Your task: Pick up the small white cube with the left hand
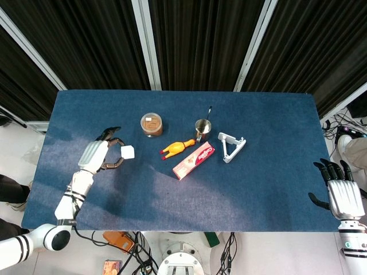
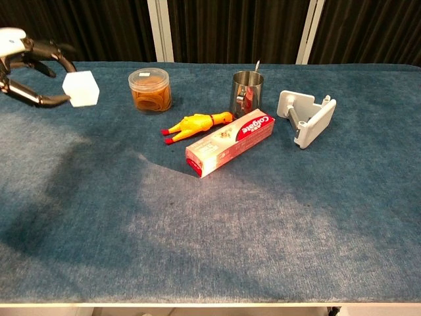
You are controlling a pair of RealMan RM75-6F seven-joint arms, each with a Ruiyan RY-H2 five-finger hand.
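Note:
The small white cube [image 1: 128, 151] [image 2: 81, 89] hangs in the air above the blue table [image 1: 264, 189], pinched between the dark fingertips of my left hand [image 1: 98, 156] [image 2: 29, 66]. In the chest view that hand sits at the upper left edge, well above the cloth, with the cube at its right side. My right hand [image 1: 341, 192] is held up at the table's right edge, fingers spread and nothing in it; the chest view does not show it.
Mid-table lie a round clear container with brown contents [image 1: 151, 124], a yellow rubber chicken [image 1: 176, 147], a steel cup with a spoon [image 1: 202, 126], a red toothpaste box [image 1: 194, 160] and a white plastic stand [image 1: 231, 146].

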